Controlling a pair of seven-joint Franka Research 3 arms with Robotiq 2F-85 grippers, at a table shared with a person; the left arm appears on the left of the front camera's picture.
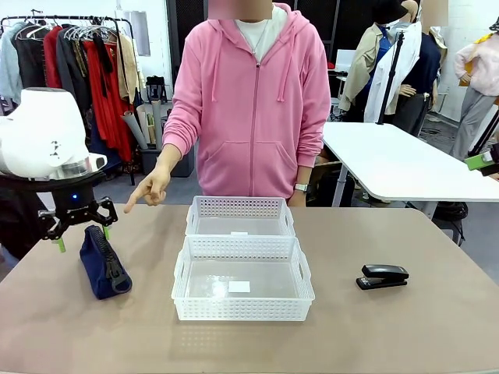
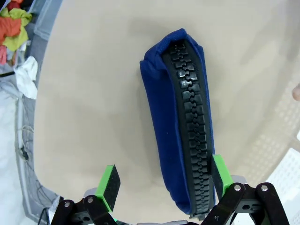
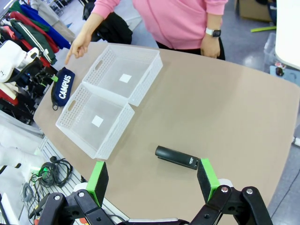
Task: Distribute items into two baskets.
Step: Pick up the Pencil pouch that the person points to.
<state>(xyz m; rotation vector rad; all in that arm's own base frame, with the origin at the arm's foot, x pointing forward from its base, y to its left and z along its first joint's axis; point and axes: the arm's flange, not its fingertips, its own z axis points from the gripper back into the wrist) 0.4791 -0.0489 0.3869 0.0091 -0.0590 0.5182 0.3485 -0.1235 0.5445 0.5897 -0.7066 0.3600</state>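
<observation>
1. Hovering over one end of the pouch (image 1: 104, 265) on the left of the tabletop (image 1: 390, 327), your left jaws stand wide apart.
2. Your right jaws are apart too, high above the stapler (image 3: 178, 158), which lies on the right.
3. The baskets touch at mid-table: one (image 1: 242, 310) nearer you, one (image 1: 238, 207) behind.
4. The person's hand (image 1: 148, 189) points toward the pouch.

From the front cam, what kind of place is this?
Probably a robot test lab doubling as a clothing workroom: a rack of hanging clothes, a white worktable and dressed mannequins.
</observation>
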